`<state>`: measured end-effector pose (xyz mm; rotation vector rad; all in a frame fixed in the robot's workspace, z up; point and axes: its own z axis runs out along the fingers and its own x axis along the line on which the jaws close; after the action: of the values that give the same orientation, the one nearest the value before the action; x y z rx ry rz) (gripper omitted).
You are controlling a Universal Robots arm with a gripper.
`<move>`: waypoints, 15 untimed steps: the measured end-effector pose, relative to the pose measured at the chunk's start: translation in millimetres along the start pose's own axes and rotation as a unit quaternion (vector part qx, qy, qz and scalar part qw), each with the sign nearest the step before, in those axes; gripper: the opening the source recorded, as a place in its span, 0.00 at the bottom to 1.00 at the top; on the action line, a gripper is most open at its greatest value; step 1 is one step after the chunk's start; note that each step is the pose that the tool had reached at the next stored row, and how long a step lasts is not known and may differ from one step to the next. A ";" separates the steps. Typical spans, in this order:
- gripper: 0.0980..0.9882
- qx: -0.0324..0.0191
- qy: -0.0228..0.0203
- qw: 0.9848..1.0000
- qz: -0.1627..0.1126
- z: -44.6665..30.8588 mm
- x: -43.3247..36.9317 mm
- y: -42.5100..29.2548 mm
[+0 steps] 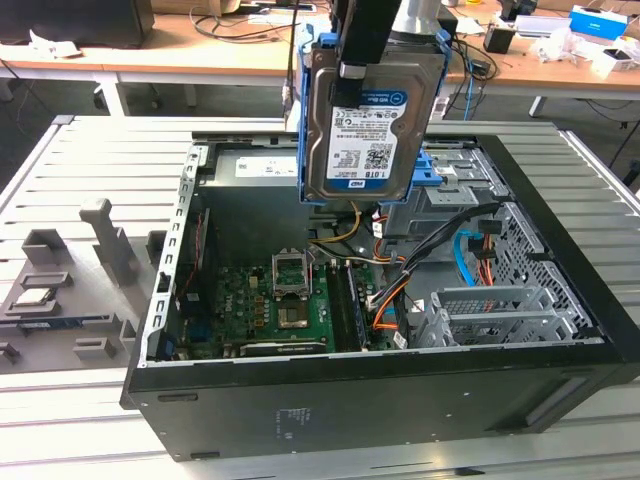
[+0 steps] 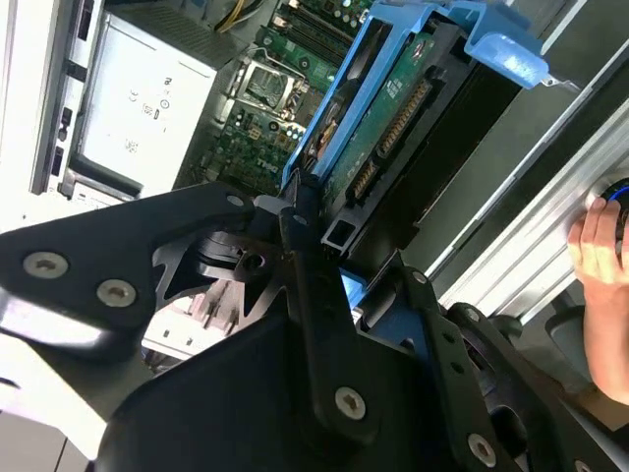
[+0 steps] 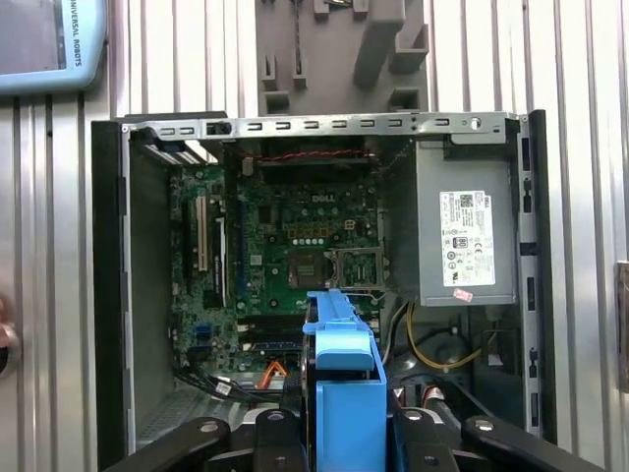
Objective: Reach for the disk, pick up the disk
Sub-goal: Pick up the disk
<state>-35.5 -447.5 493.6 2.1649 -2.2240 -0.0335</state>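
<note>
The disk (image 1: 368,120) is a silver-grey hard drive with a blue-and-white label and blue side rails. It hangs upright in the air above the open computer case (image 1: 380,400), over the drive bay at the case's far side. My gripper (image 1: 352,68) comes down from above and is shut on the disk, one black finger lying across its labelled face. In the second wrist view the disk's green circuit-board side (image 2: 393,113) sits between the black fingers (image 2: 300,221). In the first wrist view its blue rail (image 3: 344,383) stands edge-on between the fingers, above the motherboard.
The case holds a motherboard (image 1: 270,300), a power supply (image 3: 462,236), orange and blue cables (image 1: 470,255) and a metal drive cage (image 1: 490,310). A grey fixture plate (image 1: 60,290) lies at the exterior view's left. A person's hand (image 2: 600,246) rests by the table edge.
</note>
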 end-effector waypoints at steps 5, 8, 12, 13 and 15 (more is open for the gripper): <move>0.30 0.000 0.001 1.000 0.000 0.3 8.9 -0.3; 0.30 0.000 0.001 1.000 0.000 0.4 14.9 -0.4; 0.30 0.000 0.002 1.000 0.000 0.7 24.3 -0.7; 0.30 0.000 0.002 1.000 0.000 0.8 26.6 -0.7; 0.30 0.000 0.002 1.000 0.000 0.9 29.9 -0.9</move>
<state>-35.5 -477.5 493.0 2.1627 -2.2218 -0.0285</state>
